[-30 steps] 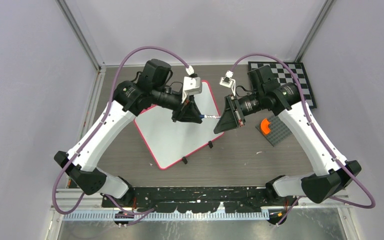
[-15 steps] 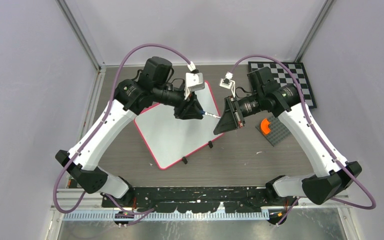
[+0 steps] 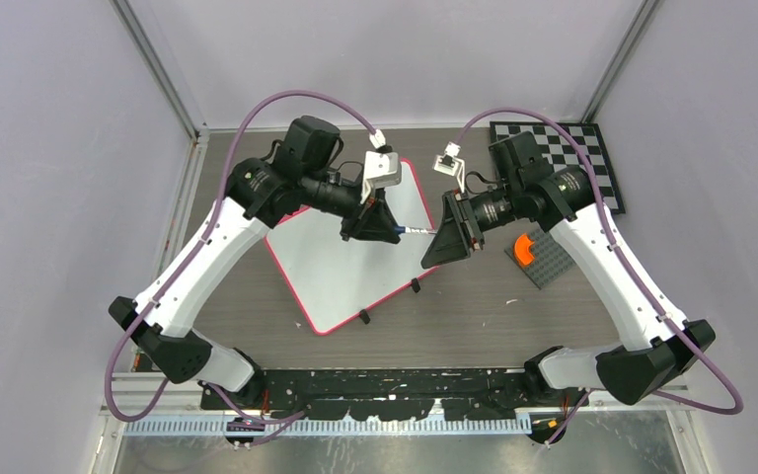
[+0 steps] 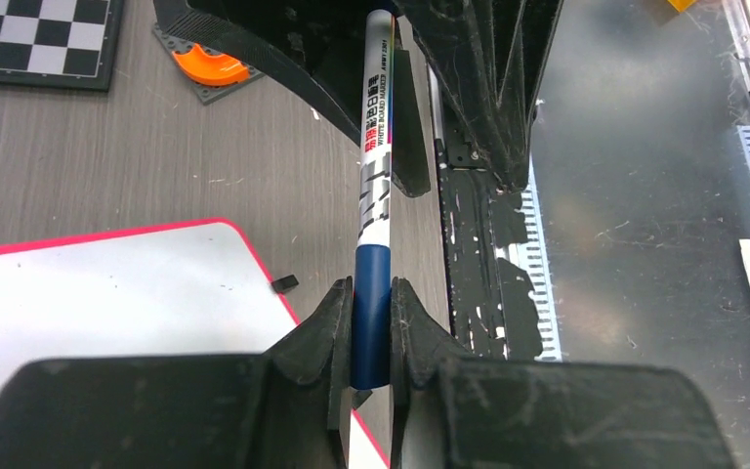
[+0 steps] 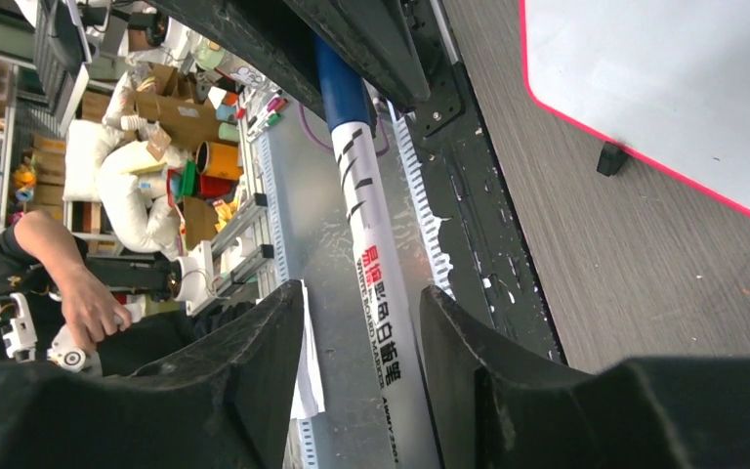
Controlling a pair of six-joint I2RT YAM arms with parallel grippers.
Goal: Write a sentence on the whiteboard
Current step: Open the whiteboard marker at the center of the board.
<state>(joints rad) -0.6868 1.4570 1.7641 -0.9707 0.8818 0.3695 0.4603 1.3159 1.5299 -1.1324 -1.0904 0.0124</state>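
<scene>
Between the two pincers, the marker [image 4: 375, 166] is now pinched at its blue end by the left pincer [image 4: 371, 322] alone, the right pincer [image 5: 361, 318] having spread clear of the barrel, while the whiteboard [image 3: 345, 272] below the left pincer shows no writing yet.

From above, the left arm [image 3: 217, 247] covers the far part of the whiteboard [image 3: 341, 267], so what lies on that part cannot be seen. The marker [image 3: 413, 230] is a thin sliver between the left gripper [image 3: 395, 230] and the right gripper [image 3: 436, 235], its label too small to read. In the left wrist view its blue end is buried between the fingers, and the checkerboard [image 4: 34, 39] is cut off at the corner. In the right wrist view the whiteboard runs off the top and right edges.
</scene>
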